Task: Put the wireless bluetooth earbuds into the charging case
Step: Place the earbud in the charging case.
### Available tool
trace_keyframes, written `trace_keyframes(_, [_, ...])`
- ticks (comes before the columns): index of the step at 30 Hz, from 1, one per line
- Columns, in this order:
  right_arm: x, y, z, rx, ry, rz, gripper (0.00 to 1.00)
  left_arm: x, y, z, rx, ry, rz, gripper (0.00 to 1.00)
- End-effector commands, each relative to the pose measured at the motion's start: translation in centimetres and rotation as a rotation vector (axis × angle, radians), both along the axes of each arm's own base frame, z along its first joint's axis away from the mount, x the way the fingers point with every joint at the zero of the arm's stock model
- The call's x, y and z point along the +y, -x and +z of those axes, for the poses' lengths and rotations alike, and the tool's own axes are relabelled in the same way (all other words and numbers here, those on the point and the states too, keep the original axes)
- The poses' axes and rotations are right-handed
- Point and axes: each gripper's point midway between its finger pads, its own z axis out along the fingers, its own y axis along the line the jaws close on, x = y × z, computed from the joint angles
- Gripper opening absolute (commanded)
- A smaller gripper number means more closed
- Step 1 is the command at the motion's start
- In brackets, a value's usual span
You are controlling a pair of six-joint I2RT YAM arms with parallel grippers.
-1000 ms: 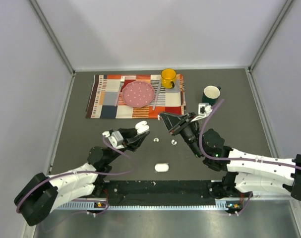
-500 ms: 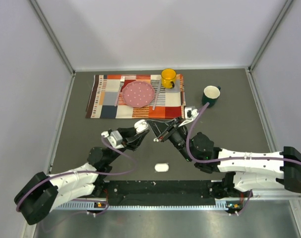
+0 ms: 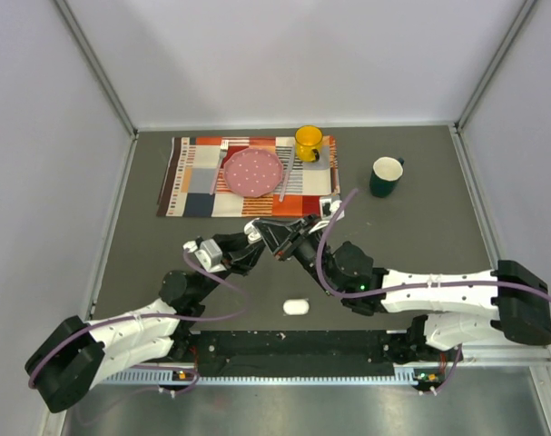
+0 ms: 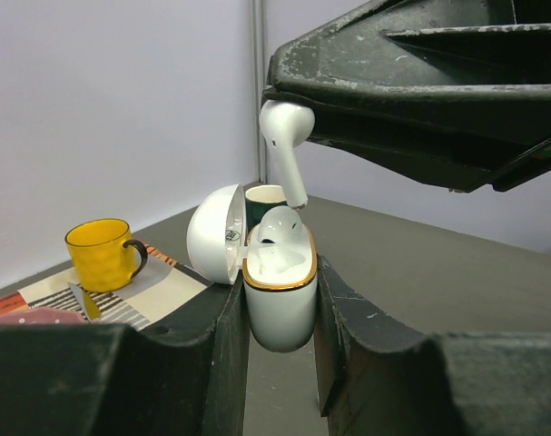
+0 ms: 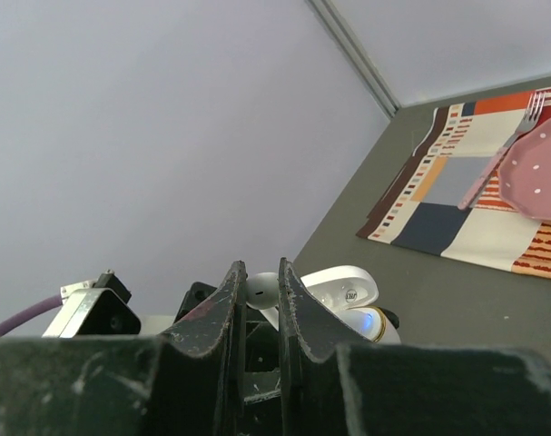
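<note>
Plenty of free dark grey surface (image 3: pixel 420 245) all round, only a closed white oval case (image 3: pixel 296 307) near the arm bases and loose white earbuds under the right gripper, with striped cloth placemat (image 3: pixel 193 186), pink plate (image 3: pixel 252 172), yellow mug (image 3: pixel 309 143) and dark green mug (image 3: pixel 385 177) well back. Clamped upright in the left fingers (image 4: pixel 211 363): an open white gold-rimmed charging case (image 4: pixel 280 304), a second white earbud (image 4: pixel 282 227) seated inside. Pinched tight in the right fingers (image 4: pixel 420 82): a tiny white stemmed earbud (image 4: pixel 284 136), stem down, just above the case's mouth.

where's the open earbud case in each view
Top external: the charging case sits centre, mostly hidden where the arms meet.
Left wrist: case centre, upright, lid swung left.
Right wrist: case low, right of centre.
Shared landmark: the patchwork placemat.
</note>
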Motion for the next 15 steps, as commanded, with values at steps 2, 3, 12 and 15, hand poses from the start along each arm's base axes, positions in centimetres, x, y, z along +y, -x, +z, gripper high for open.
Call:
trace_keyframes(2, [0.7,0.2,2.8,-0.03,-0.055,0.001,0.0,0.7,0.9,3.6,-0.089,0.099,-0.004,0.0])
trace_keyframes(3, [0.7,0.2,2.8,-0.03,-0.053,0.0,0.0,0.7,0.8,3.6,-0.088,0.099,-0.003,0.0])
trace_keyframes(12, [1.2,0.0,1.5,-0.047,0.024,-0.037,0.0,0.8,0.9,4.1,-0.094,0.11,-0.003,0.0])
trace_keyframes(15, [1.3,0.0,0.9,-0.045,0.042,-0.041,0.0,0.8,0.9,4.3,-0.097,0.114,-0.004,0.0])
